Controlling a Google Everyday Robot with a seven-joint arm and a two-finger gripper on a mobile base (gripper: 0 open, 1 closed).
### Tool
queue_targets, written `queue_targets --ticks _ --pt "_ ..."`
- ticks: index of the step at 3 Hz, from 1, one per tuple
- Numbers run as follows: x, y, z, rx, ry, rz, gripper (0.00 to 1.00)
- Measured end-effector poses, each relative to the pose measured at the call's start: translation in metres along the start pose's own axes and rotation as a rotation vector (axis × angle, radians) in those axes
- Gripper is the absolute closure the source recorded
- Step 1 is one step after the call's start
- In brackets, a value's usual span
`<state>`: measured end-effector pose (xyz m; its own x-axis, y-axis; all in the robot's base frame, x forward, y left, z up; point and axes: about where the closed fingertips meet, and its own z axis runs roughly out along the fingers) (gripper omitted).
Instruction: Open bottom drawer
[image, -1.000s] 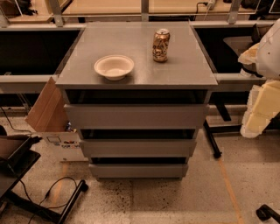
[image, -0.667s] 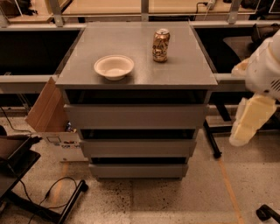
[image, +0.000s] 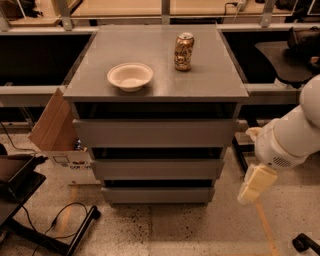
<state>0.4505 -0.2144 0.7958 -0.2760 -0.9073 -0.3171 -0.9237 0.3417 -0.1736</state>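
Note:
The bottom drawer (image: 158, 194) is the lowest of three grey fronts on the cabinet, pushed in and flat, just above the floor. Two taller drawer fronts, the middle drawer (image: 156, 169) and the top drawer (image: 154, 133), sit above it, also pushed in. My gripper (image: 256, 184) hangs at the end of the white arm (image: 292, 140), to the right of the cabinet at about the height of the bottom drawer, apart from it and pointing down-left.
A white bowl (image: 130, 76) and a soda can (image: 183, 51) stand on the cabinet top (image: 210, 80). A cardboard box (image: 52, 125) leans on the cabinet's left side. Cables and a black stand (image: 55, 227) lie on the floor at left. A chair (image: 292, 47) stands at the back right.
My arm has swung down and left from the right edge. The gripper is now lower and closer to the cabinet's right side. The drawers have not moved.

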Motion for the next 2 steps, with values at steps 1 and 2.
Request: queue_targets --ticks 1,2 --pt "0.014 -0.003 0.060 0.004 -0.040 0.016 0.00" --pt "0.021 -0.007 0.118 -0.001 -0.070 0.015 0.00"
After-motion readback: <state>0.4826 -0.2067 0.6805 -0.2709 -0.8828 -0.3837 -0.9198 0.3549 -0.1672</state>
